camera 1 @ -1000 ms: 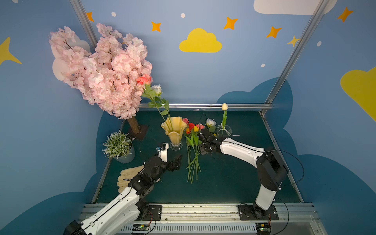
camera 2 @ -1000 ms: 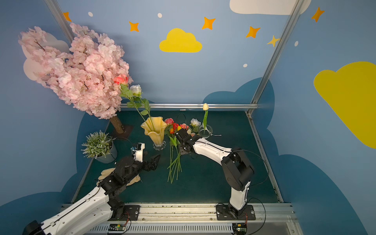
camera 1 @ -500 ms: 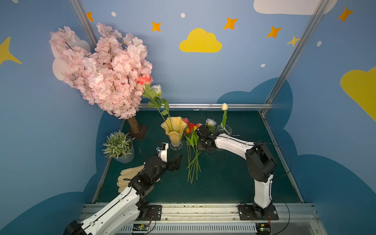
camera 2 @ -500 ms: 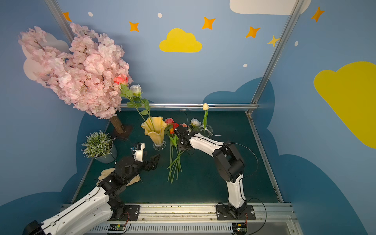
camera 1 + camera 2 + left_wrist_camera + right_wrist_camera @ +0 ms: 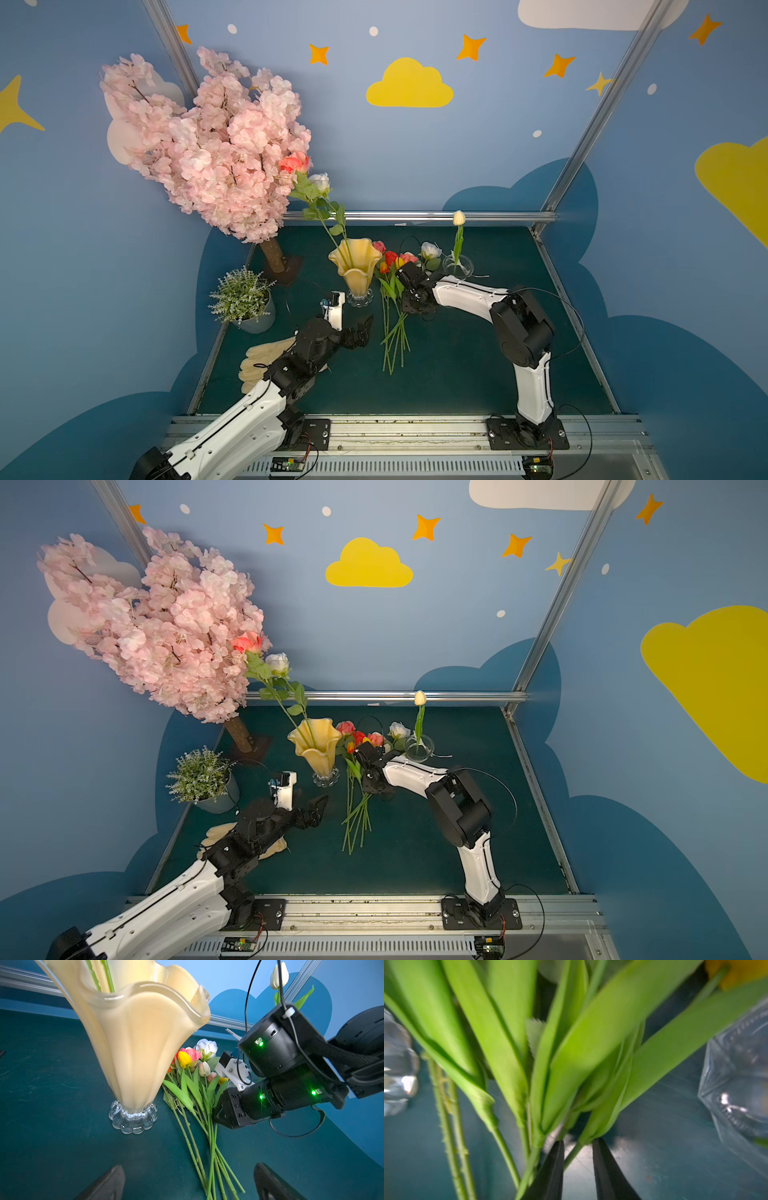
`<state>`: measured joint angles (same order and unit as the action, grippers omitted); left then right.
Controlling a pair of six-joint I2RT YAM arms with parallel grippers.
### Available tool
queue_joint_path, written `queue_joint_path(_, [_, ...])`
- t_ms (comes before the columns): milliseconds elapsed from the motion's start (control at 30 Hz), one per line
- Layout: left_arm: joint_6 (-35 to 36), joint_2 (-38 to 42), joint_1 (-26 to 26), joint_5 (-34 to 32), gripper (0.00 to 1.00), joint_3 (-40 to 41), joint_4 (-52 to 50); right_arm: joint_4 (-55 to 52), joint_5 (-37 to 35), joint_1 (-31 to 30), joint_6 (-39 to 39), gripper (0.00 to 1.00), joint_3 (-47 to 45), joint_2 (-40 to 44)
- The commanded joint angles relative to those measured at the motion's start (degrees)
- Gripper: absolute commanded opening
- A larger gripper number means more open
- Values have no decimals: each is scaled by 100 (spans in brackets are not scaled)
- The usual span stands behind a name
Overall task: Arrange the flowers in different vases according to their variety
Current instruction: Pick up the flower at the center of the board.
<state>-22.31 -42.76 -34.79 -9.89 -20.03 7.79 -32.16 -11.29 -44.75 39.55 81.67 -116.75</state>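
Left claw (image 5: 360,329): held wide open and empty, just in front of the amber vase (image 5: 356,266), presumably kept clear. Beside that vase, the loose flowers (image 5: 392,328) are laid on the worktop (image 5: 457,353). One tulip stem (image 5: 569,1162) is straddled, not yet pinched, by the narrowly parted right claw (image 5: 578,1140), apparently for singling out. Two roses (image 5: 309,187) are stood in the vase. One tulip (image 5: 459,217) is held by the clear vase (image 5: 457,266) farther off.

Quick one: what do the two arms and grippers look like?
The left arm and right arm: white shells, black joint housings, black base plates. The left gripper and right gripper: black, with tapered pointed fingers. Thin black cables loop outside the links; green LEDs glow on the right wrist.
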Motion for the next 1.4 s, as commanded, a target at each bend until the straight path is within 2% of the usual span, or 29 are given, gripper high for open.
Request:
queue_joint_path(0, [7, 0, -7, 60, 100, 16, 134, -334, -208, -46, -131, 31, -320, 384])
queue_joint_path(333, [14, -25, -6, 57, 100, 24, 150, -565, -336, 27, -597, 30, -1130, 1688])
queue_joint_path(467, [11, -70, -11, 50, 100, 17, 170, -312, -87, 77, -755, 36, -1308, 2273])
queue_joint_path(600, [9, -66, -11, 22, 100, 7, 144, -215, 47, 213, -730, 39, -1345, 2424])
queue_joint_path(833, [-46, -81, -1, 4, 100, -1, 135, -75, 407, 340, -618, 39, -1145, 1773])
queue_joint_path(1233, [-69, -105, 2, 57, 100, -10, 151, -449, 401, 329, -439, 35, -417, 364])
queue_joint_path(1367, [-65, -106, 4, 58, 100, -17, 161, -441, 470, 325, -431, 30, -312, 180])
